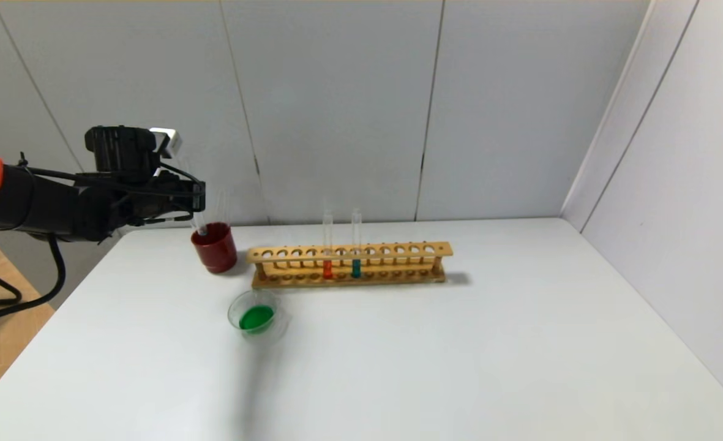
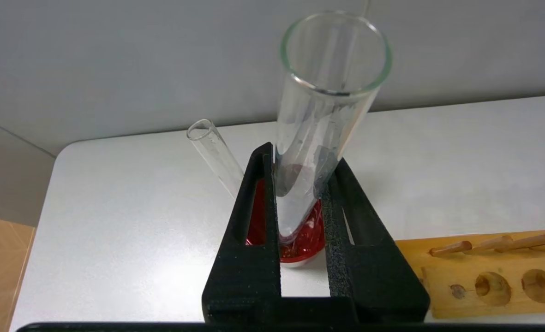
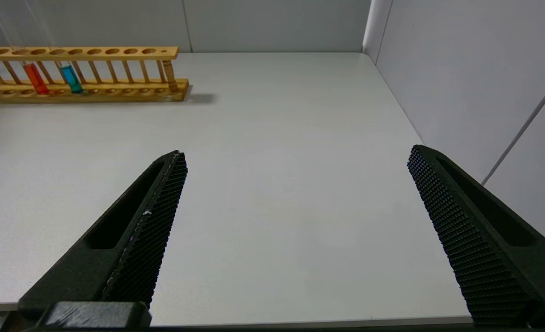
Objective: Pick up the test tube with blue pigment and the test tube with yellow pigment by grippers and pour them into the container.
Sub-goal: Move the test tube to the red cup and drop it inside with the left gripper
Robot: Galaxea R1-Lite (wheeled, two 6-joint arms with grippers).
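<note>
Just a white table (image 1: 459, 367) shoved into a corner of pale grey panelled walls (image 1: 337, 110), wood-tone floor (image 1: 0, 343) left of the table.

red cup (image 2: 300, 242) mostly hidden behind left gripper (image 2: 301, 184); rack (image 2: 494, 276) cut off by frame edge.

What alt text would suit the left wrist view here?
The left gripper is shut on an empty clear test tube, holding it upright over the red cup. A second empty tube leans in that cup, and the end of the wooden rack shows beside it on the white table.
</note>
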